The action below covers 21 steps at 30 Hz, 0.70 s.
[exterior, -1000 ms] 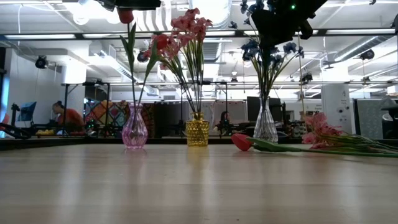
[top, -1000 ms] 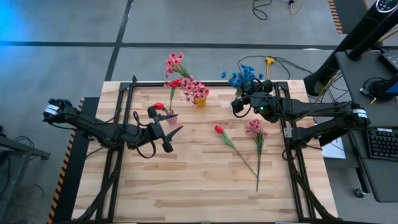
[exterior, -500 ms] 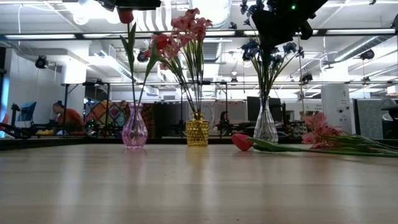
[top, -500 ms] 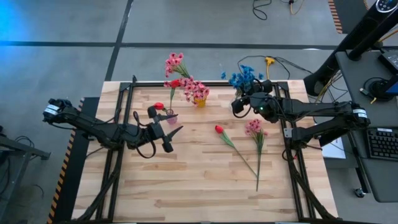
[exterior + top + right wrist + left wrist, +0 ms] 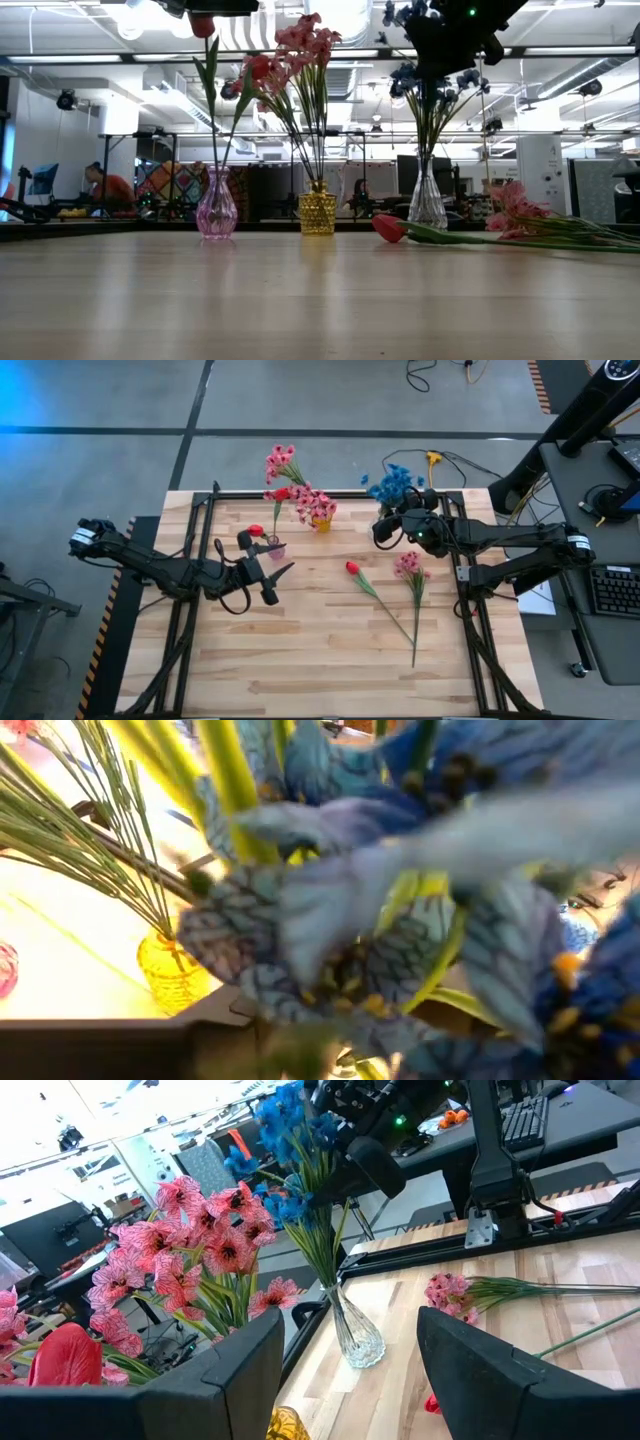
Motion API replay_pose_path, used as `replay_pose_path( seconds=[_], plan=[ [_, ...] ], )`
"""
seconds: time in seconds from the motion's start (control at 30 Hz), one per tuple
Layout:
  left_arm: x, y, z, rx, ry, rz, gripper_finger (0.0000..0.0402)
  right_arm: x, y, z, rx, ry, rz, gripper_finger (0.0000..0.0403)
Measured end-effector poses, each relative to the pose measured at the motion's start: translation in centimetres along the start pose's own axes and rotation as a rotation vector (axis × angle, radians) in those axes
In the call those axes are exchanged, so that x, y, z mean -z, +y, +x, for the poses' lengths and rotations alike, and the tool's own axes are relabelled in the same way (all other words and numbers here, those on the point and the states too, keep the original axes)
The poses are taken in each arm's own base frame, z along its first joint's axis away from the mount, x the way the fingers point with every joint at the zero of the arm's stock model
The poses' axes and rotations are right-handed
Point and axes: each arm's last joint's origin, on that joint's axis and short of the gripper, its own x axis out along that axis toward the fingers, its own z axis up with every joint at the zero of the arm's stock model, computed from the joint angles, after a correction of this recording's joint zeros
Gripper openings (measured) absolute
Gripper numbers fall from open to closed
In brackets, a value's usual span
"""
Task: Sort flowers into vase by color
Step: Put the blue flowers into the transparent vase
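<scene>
A pink glass vase (image 5: pixel 275 548) holds two red tulips (image 5: pixel 203 25). A yellow vase (image 5: pixel 321 522) holds pink flowers (image 5: pixel 283 460). Blue flowers (image 5: pixel 393 483) stand by their stems in a clear vase (image 5: pixel 427 205) at the far right. My right gripper (image 5: pixel 381 532) hovers at the blue stems, just under the blooms that fill its wrist view (image 5: pixel 400 920). My left gripper (image 5: pixel 280 582) is open, level, beside the pink vase, with nothing between its fingers (image 5: pixel 230 1370). A loose red tulip (image 5: pixel 352 568) and a loose pink flower (image 5: pixel 408 564) lie flat on the table.
Black frame rails (image 5: pixel 200 510) run along the table's left, right and far edges. The near half of the wooden top (image 5: pixel 320 660) is bare. Beyond the table a person (image 5: pixel 105 185) sits in the room behind.
The blue blooms above the clear vase have shifted a little toward the far right; their stems stay in the vase. Both arms have kept their places.
</scene>
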Motion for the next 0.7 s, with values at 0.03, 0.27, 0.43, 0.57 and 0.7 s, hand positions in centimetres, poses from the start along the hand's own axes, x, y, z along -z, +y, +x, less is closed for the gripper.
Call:
replay_pose_path(
  seconds=[0.03,0.27,0.43,0.57,0.7],
  plan=[
    [0.0,0.0,0.0,0.0,0.0,0.0,0.0212,0.0,0.0,0.0,0.0,0.0,0.001,0.0161],
    [0.0,0.0,0.0,0.0,0.0,0.0,0.0212,0.0,0.1,0.0,-0.037,0.012,0.02,0.0201],
    [0.0,0.0,0.0,0.0,0.0,0.0,0.0212,-0.5,-0.3,-0.5,-0.037,0.063,0.032,0.0214],
    [0.0,0.0,0.0,0.0,0.0,0.0,0.0212,-0.7,-0.7,-0.9,-0.019,0.109,0.04,0.0225],
    [0.0,0.0,0.0,0.0,0.0,0.0,0.0212,-1.1,-0.9,-1.1,-0.014,0.12,0.059,0.0239]
  ],
)
